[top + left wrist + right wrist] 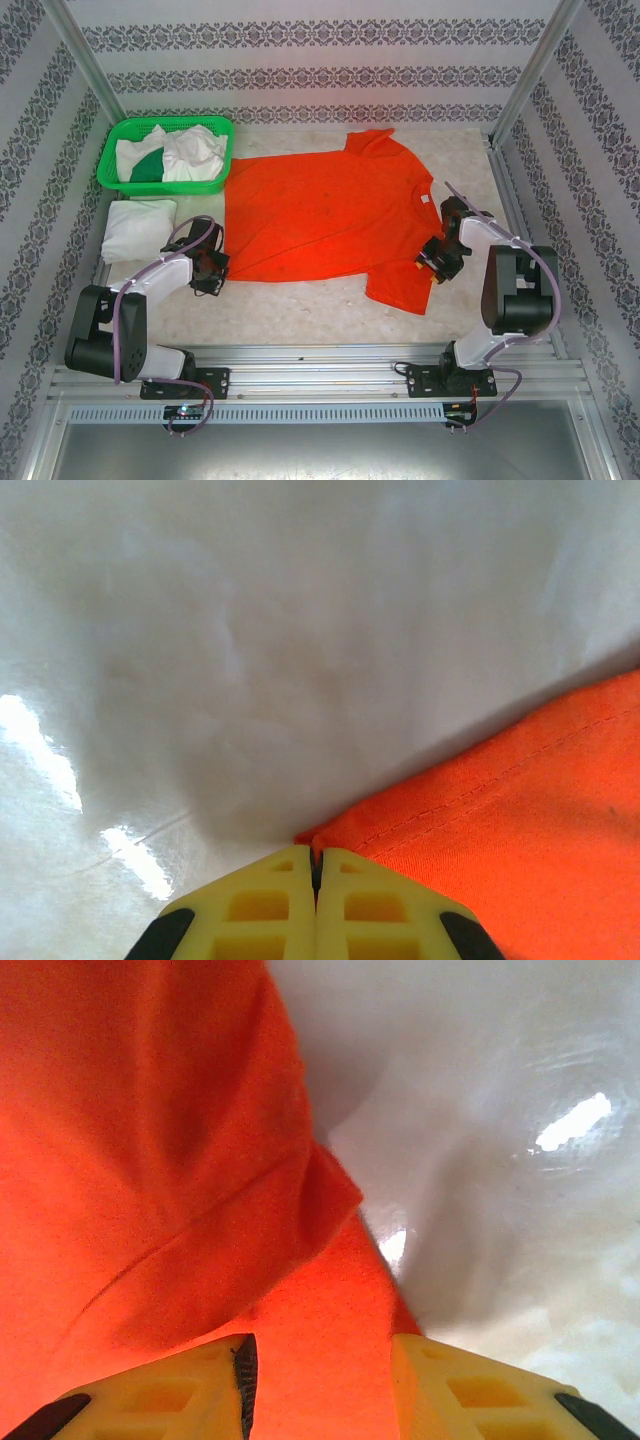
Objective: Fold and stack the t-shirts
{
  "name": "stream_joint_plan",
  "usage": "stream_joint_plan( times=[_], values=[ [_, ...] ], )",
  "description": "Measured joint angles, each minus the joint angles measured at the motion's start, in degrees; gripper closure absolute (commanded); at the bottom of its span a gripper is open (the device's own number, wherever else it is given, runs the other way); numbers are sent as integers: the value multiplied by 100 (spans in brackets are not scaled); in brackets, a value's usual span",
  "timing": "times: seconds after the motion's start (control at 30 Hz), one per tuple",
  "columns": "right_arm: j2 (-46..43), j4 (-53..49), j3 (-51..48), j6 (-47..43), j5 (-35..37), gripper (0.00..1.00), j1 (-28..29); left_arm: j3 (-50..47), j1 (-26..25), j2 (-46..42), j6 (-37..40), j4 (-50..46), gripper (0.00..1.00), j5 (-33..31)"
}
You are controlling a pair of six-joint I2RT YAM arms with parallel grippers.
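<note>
Broadly, the pale marbled surface (300, 310) is carrying everything, and the orange-red t-shirt (320, 215) is lying spread flat across its middle, with the neck toward the right side and the hem toward the left (one sleeve is pointing at the far wall, the other at the near edge). In the far left corner a green mesh basket (150, 186) is holding crumpled white tees (195, 150) and a dark green tee (148, 168). Just in front of the basket a folded white tee (138, 228) is resting on the surface, near the orange hem. The right hand (435, 258) is sitting at the near sleeve, its fingers standing partly apart around a bunched fold of orange cloth that is filling the gap between them. The left hand (212, 272) is sitting at the near hem corner with its fingers pressed fully together. The cloth's corner is reaching right up to the tips, though I cannot tell whether any of it is being pinched.
</note>
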Motion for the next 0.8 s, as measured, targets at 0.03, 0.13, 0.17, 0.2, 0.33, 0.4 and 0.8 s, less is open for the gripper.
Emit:
stream_joint_plan(
  times=[0.03,0.13,0.17,0.2,0.33,0.4,0.8],
  values=[
    [90,4,2,-17,2,60,0,-4,0,0,-4,7,100,0],
    [205,-50,118,-85,-2,74,-2,-7,0,0,-13,15,100,0],
    [234,-48,127,-109,-4,80,0,-7,0,0,-13,15,100,-2],
    [247,-55,129,-138,-4,89,0,-7,0,0,-13,15,100,-2],
    [181,39,66,-68,-79,100,-2,-7,0,0,-13,15,100,-4],
    [59,155,-66,-46,-105,100,-2,-7,0,0,-13,15,100,-4],
    [-1635,-501,-778,297,177,100,22,267,0,35,4,-13,100,-48]
  ],
)
